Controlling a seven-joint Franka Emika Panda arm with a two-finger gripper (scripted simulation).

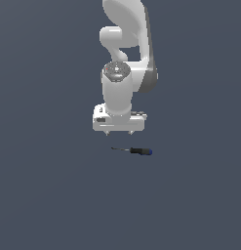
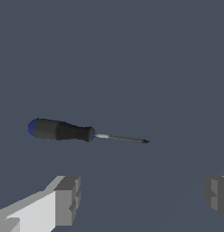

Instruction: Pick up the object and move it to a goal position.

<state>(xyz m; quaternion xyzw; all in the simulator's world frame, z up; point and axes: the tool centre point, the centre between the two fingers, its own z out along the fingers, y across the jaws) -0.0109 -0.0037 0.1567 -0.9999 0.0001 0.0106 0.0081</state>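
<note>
The screwdriver (image 1: 134,150) lies flat on the dark grey floor, thin shaft pointing to the exterior view's left, black handle with blue end to the right. It also shows in the wrist view (image 2: 63,130). My gripper (image 1: 118,133) hangs from the white arm just above and behind the screwdriver, not touching it. Its jaws stand wide apart and hold nothing. In the wrist view both grey fingertips (image 2: 68,200) show at the frame's edge, far apart, with the screwdriver beyond them.
The white arm (image 1: 124,58) rises behind the gripper. The floor (image 1: 49,185) is plain dark grey all around, with no other object in view.
</note>
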